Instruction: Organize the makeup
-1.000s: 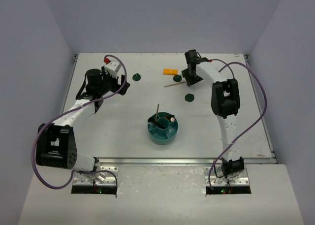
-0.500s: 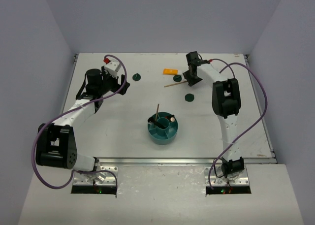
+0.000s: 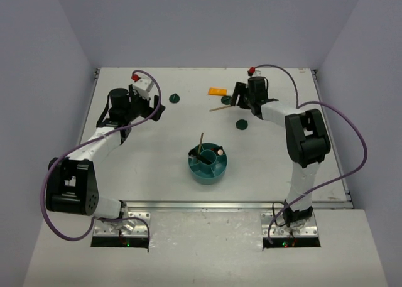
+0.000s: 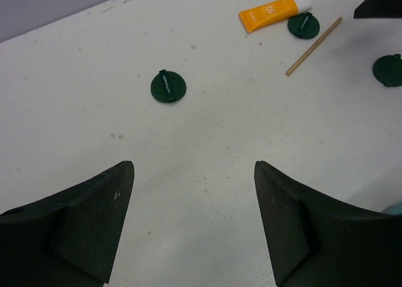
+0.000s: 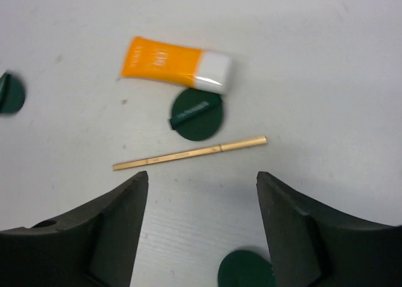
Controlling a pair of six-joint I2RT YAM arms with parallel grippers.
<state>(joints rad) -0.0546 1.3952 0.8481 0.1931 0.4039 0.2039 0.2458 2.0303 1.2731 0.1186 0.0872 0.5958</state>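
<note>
1. Top external view: the bowl point(image 3: 207, 178), teal and divided, stands on the white table point(image 3: 138, 167); every place below is given from it.
2. Inside the bowl's far half lie a thin tan brush point(image 3: 200, 141), leaning out over the far rim, and a dark pencil point(image 3: 210, 152) with a pale end. Which compartment each is in I cannot tell.
3. Beyond the bowl and a little right lies the first compact point(image 3: 239, 125), dark green and round, the loose piece nearest to it.
4. Farther beyond the bowl, the stick point(image 5: 188, 153) lies flat. Past it the second compact point(image 5: 198, 114) sits just beside the white cap of the orange tube point(image 5: 166, 64).
5. Beyond the bowl to the left, well apart from the other pieces, lies the third compact point(image 4: 169, 87).
6. Right gripper point(image 5: 202, 177) hovers beyond the bowl, close to the stick and the second compact, its jaws spread and holding nothing.
7. Left gripper point(image 4: 193, 167) hangs beyond the bowl to the far left, near the third compact, its jaws spread wide with nothing between them.
</note>
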